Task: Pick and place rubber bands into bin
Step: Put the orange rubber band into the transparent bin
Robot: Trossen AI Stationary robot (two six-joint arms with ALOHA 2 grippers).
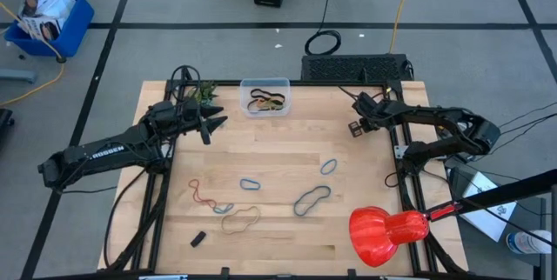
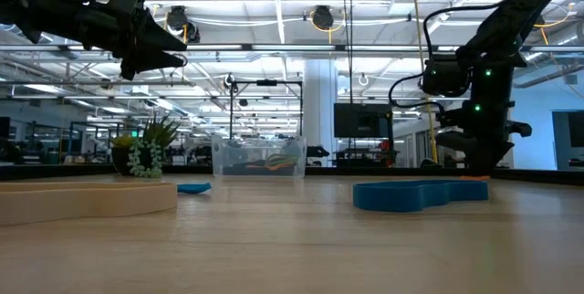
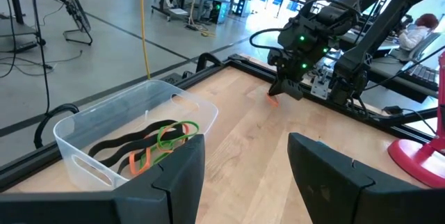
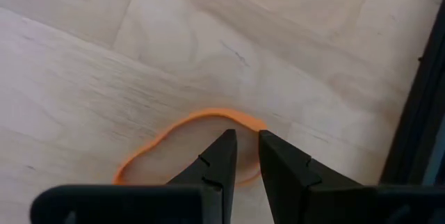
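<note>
An orange rubber band (image 4: 182,138), lying flat on the worktop (image 1: 287,167), is being straddled by the right claw (image 4: 247,156), narrowly parted, nothing grasped; one strand should be pinched squarely before lifting.

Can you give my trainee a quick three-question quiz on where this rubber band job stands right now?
1. True or false: the clear bin already holds some rubber bands.
2. Which gripper is down over the orange band on the table?
A. left gripper
B. right gripper
C. neither
3. Fill in: the left gripper hangs beside the bin with its fingers ____.

Key
1. True: black, green and orange loops lie inside it.
2. B: its nearly closed fingertips sit over the band's edge; I cannot tell whether it is gripped.
3. open, with nothing between them.
</note>
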